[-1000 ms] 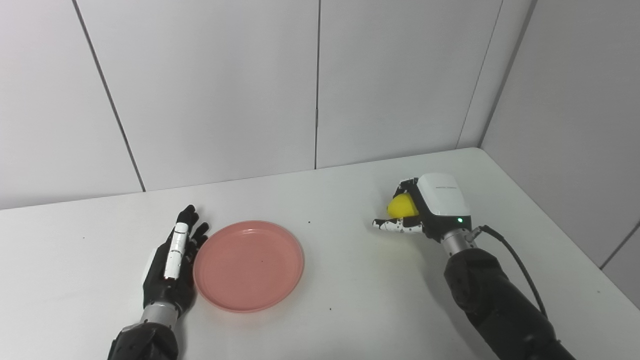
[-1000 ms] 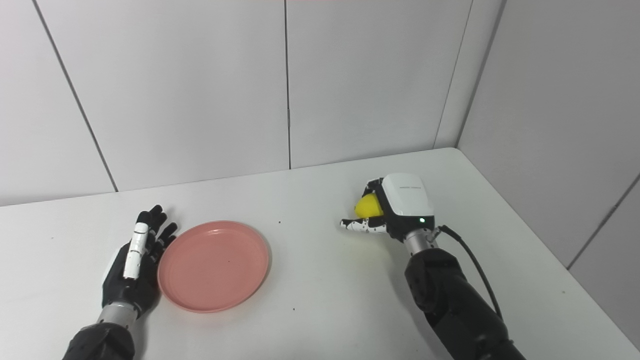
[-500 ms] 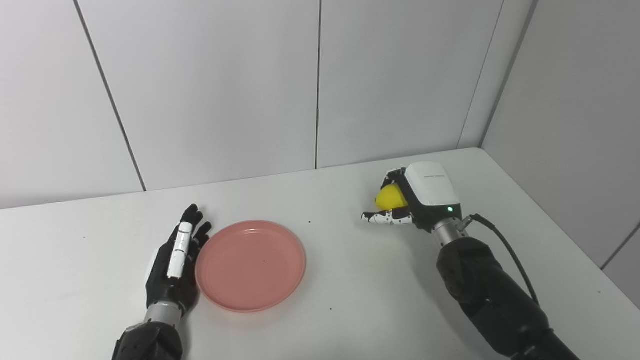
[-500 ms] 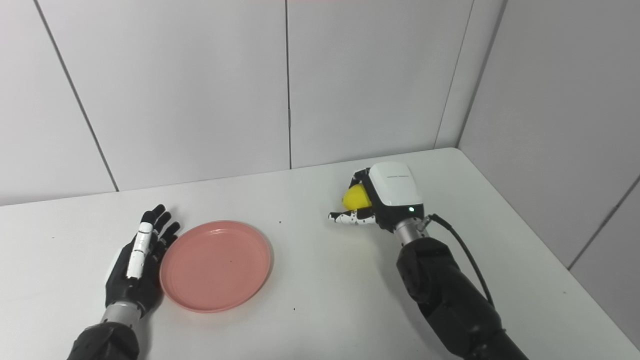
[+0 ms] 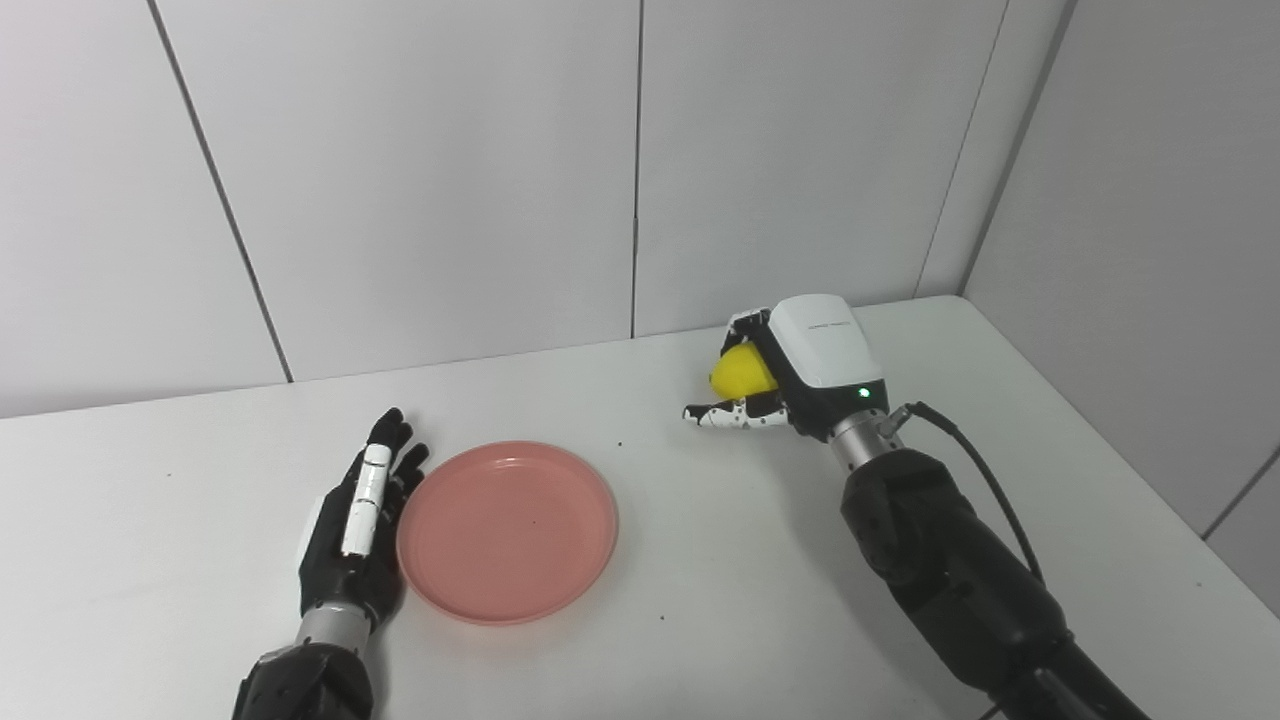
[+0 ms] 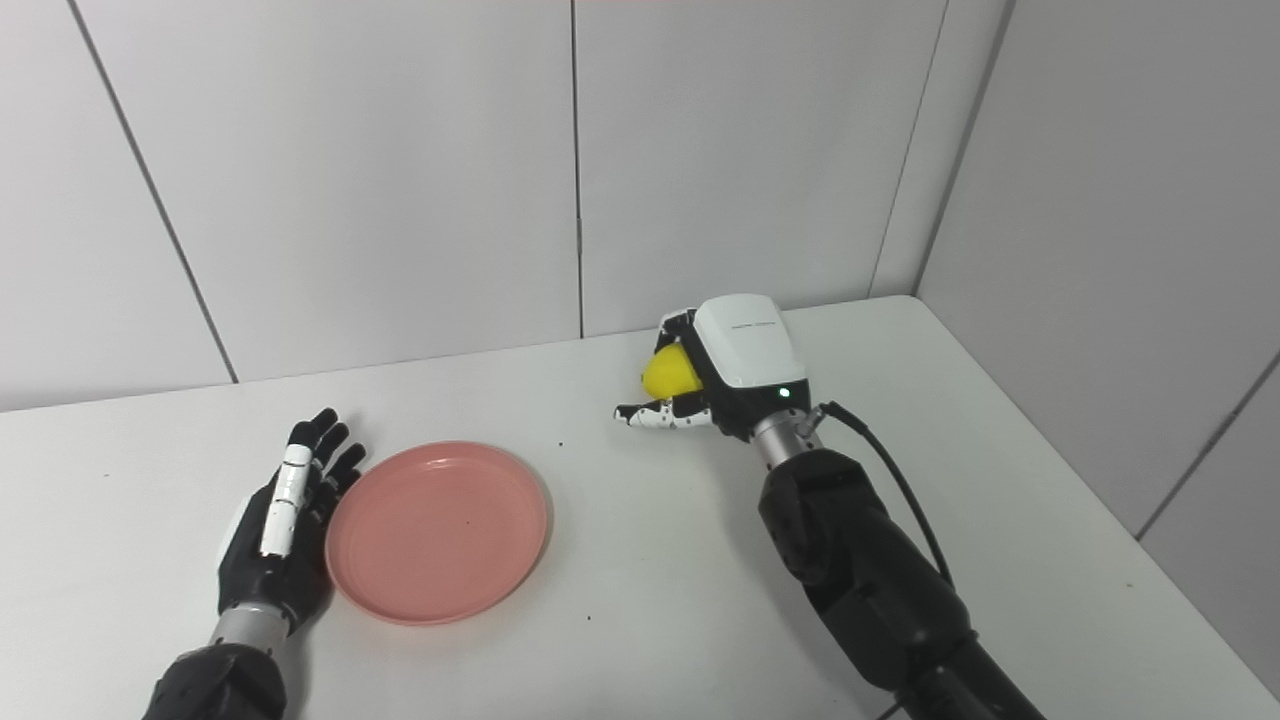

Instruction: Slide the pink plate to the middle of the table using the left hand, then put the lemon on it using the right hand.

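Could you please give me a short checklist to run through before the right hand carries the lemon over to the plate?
1. Lemon held in the right hand: ok, fingers are wrapped around it and it is lifted off the table.
2. Pink plate empty to receive it: ok.
3. Plate near the middle of the table: cannot tell, it sits somewhat left of centre.
4. Left hand clear of the plate's top: ok, it rests on its side at the plate's left rim, fingers straight.
5. Path from lemon to plate free of things: ok, only bare tabletop lies between.
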